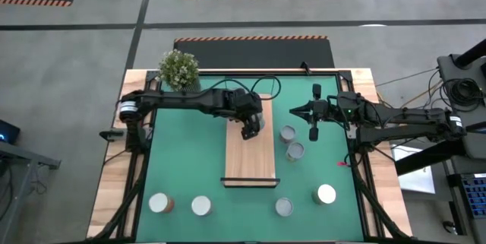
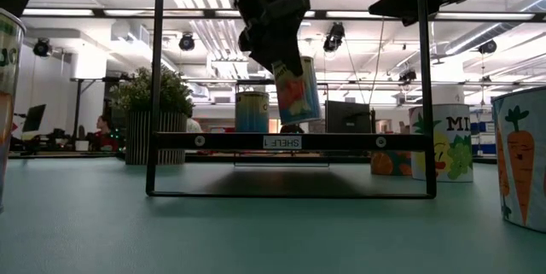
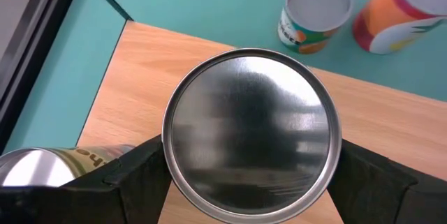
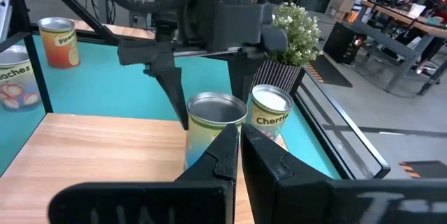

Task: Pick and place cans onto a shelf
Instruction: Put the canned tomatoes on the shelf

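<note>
The shelf is a light-wood plank raised above the green mat in a black frame. Over its far end my left gripper is shut on a silver-topped can, which shows tilted in the low view. Another can stands on its base on the shelf's far end, beside the held one. Two cans stand on the mat right of the shelf. Several more stand along the near edge. My right gripper hovers shut, right of those two cans, holding nothing. My left gripper pinches the can's side wall between its two fingers, one on each opposite side, just below the top rim. The fingers slant down from above and from the table's left. The can hangs tilted, its bottom just above the shelf.
A potted plant stands at the far left corner. A black frame rises around the shelf in the low view. The near half of the shelf is bare wood.
</note>
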Robot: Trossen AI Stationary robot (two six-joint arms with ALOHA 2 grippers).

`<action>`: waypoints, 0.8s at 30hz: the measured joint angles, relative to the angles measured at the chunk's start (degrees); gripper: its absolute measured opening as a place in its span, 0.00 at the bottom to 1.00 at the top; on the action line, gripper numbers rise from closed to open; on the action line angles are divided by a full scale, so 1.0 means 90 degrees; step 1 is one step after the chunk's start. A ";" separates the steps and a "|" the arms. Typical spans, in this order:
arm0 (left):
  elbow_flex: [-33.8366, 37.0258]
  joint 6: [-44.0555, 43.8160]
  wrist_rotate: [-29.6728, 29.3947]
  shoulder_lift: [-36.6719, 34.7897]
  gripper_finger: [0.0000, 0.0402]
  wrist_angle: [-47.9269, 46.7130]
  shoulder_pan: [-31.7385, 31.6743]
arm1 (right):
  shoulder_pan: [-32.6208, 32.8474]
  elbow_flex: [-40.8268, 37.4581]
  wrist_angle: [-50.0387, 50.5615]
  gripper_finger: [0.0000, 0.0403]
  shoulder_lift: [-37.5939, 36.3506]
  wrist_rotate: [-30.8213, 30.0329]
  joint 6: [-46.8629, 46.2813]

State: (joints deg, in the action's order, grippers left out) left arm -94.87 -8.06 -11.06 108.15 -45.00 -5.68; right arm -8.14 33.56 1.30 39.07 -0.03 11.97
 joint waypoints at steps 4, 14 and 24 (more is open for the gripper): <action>0.0000 -0.0001 -0.0028 0.0052 0.76 -0.0002 0.0001 | 0.0002 0.0000 0.0019 0.02 -0.0002 -0.0001 -0.0002; 0.0005 -0.0016 -0.0045 0.0052 0.76 -0.0002 -0.0002 | 0.0000 -0.0002 0.0022 0.02 0.0000 -0.0001 0.0000; 0.0070 -0.0116 -0.0054 0.0052 0.76 -0.0046 0.0001 | 0.0002 -0.0005 0.0054 0.02 -0.0002 -0.0001 0.0000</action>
State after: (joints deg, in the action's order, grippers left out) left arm -94.24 -9.11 -11.55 108.62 -45.42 -5.67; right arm -8.12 33.52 1.78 39.05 -0.03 11.97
